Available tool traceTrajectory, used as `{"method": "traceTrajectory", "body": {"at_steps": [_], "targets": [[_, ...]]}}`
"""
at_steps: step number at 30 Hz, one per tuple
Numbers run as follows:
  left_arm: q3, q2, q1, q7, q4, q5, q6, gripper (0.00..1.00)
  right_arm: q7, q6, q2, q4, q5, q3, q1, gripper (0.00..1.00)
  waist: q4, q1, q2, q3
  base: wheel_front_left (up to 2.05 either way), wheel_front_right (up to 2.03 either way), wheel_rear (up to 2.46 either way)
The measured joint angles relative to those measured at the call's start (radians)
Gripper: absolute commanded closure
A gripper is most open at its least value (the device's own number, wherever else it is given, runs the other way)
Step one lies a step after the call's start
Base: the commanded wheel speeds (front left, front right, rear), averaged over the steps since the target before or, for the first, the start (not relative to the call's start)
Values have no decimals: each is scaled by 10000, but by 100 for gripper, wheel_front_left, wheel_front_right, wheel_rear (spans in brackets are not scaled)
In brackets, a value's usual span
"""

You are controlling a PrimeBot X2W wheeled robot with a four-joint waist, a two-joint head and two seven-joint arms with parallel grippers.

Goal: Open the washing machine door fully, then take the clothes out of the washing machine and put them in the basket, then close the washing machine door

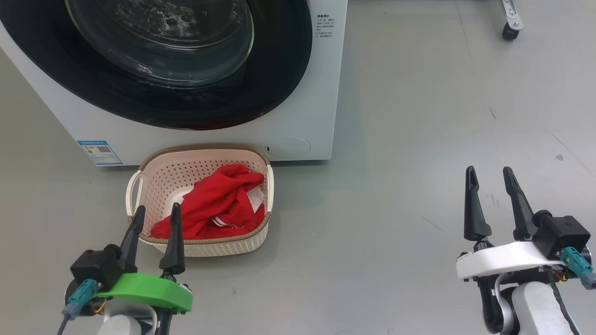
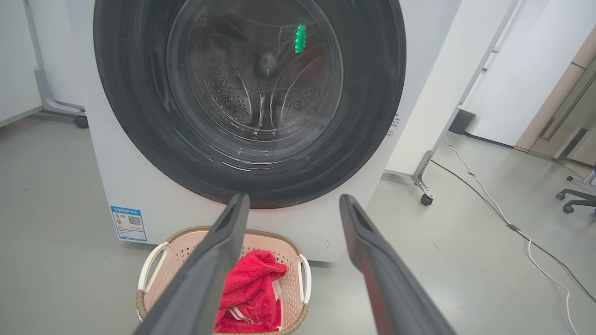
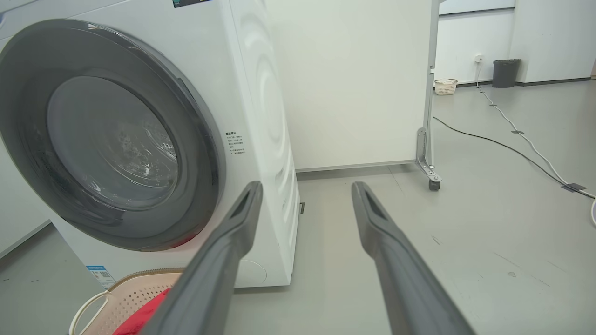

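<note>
Smooth grey floor [image 1: 419,139]; perforated cream basket [image 1: 200,168], crumpled red clothes [image 1: 216,204] inside

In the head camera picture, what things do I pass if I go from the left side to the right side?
blue sticker → basket → right gripper

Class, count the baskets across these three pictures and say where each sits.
2. One basket stands before the washing machine, holding the clothes. A second basket sits far off by the back wall, near a dark bin. More could be hidden.
</note>
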State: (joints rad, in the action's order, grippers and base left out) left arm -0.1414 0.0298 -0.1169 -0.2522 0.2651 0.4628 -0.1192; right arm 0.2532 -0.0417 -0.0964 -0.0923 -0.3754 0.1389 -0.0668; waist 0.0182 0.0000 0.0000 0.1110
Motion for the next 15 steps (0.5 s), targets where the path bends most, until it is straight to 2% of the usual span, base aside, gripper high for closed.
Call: {"method": "traceTrajectory", "body": {"at_steps": [10, 11, 15], "targets": [[19, 0, 0, 0, 65, 0, -2, 0, 0, -15, 23, -13, 88, -59, 3, 0, 13, 0, 0, 15, 0, 0, 0], [25, -10, 2, 4, 109, 6, -2, 100, -2, -8, 31, -56, 84, -56, 5, 100, 13, 0, 0, 14, 0, 0, 0], [-29, -130, 202, 46, 545, 6, -2, 100, -12, -8, 134, -504, 79, 0, 251, 100, 13, 0, 0, 15, 0, 0, 0]]}}
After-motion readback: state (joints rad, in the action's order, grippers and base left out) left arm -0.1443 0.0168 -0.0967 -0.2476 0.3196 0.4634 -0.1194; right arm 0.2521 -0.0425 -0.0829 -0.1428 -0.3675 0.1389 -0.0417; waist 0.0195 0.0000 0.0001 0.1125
